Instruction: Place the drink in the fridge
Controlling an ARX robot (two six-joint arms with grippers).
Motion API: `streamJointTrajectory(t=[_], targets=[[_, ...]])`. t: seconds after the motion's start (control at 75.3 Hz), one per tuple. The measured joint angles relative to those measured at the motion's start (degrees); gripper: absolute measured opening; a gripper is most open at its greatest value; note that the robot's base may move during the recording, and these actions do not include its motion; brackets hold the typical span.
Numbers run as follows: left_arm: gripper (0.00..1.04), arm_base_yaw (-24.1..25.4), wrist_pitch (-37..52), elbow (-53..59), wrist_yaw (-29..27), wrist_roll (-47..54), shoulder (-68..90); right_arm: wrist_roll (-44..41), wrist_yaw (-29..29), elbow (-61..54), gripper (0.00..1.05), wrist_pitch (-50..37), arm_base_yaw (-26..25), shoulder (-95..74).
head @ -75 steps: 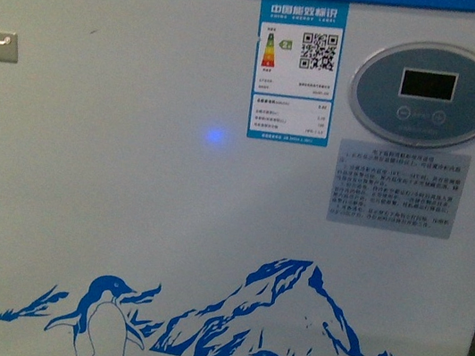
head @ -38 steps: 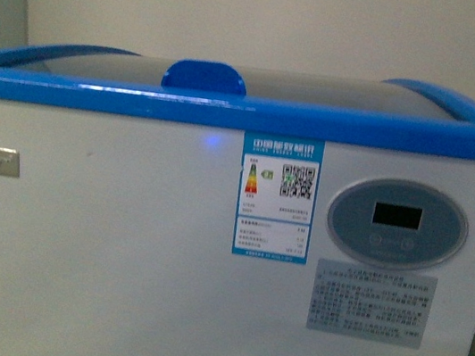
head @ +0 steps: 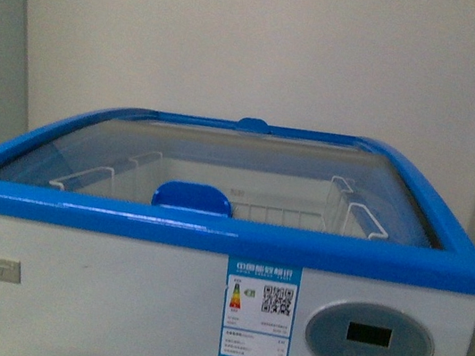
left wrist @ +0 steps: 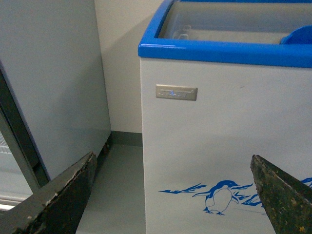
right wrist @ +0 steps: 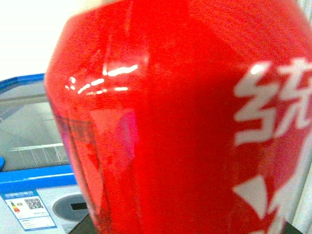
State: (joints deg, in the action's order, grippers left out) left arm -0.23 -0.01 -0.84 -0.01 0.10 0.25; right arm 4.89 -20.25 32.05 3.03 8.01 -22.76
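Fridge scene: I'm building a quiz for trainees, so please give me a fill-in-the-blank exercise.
The fridge has a ___ rim.
Under its glass lid sit white wire ___.
The drink wears a ___ label.
The left gripper stands ___ and empty.
Missing: blue; baskets; red; open.

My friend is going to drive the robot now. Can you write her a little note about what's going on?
Left gripper: open, empty, facing the fridge front.
Right gripper: fingers hidden, but the drink fills its camera, so it seems held.
Glass lid looks shut, with wire baskets under it.
Done: drink in hand, robot at the fridge.
Left: slide the lid open, maybe by its blue handle, then put the drink in.
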Motion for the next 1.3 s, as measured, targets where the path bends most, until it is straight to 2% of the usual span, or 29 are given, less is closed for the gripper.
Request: streamJointTrajectory(t=[0.544,0.651,0.69,0.797,0.863,0.983,1.049,1.182,1.301], targets=[[0.97,0.0,-0.1,0.0,-0.1,-0.2,0.1,0.0,0.0,0.0,0.35,0.0,0.0,0.0],[0.97,-1.7,-8.8,-4.3,-3.6,-6.8,8.4,0.0,0.0,0.0,0.35,0.0,0.0,0.0],[0.97,-2.0,-7.8,-5.1,-3.0,-7.9,12.7,0.0,0.0,0.0,0.35,0.0,0.0,0.0],[0.97,-2.8,3.3,-7.9,0.4,-8.7,27.8,0.0,0.1,0.0,0.35,0.0,0.0,0.0],[0.97,-4.7,15.3,-13.8,4.2,-5.2,41.7,0.0,0.0,0.0,0.35,0.0,0.0,0.0],[0.97,-7.8,24.9,-22.6,8.5,2.4,55.5,0.0,0.0,0.0,0.35,0.0,0.0,0.0],[0.97,-10.2,29.2,-28.5,12.2,11.3,63.4,0.0,0.0,0.0,0.35,0.0,0.0,0.0],[0.97,-13.3,30.2,-37.4,17.5,25.8,73.9,0.0,0.0,0.0,0.35,0.0,0.0,0.0],[0.97,-15.4,26.8,-43.0,20.7,39.2,80.6,0.0,0.0,0.0,0.35,0.0,0.0,0.0]])
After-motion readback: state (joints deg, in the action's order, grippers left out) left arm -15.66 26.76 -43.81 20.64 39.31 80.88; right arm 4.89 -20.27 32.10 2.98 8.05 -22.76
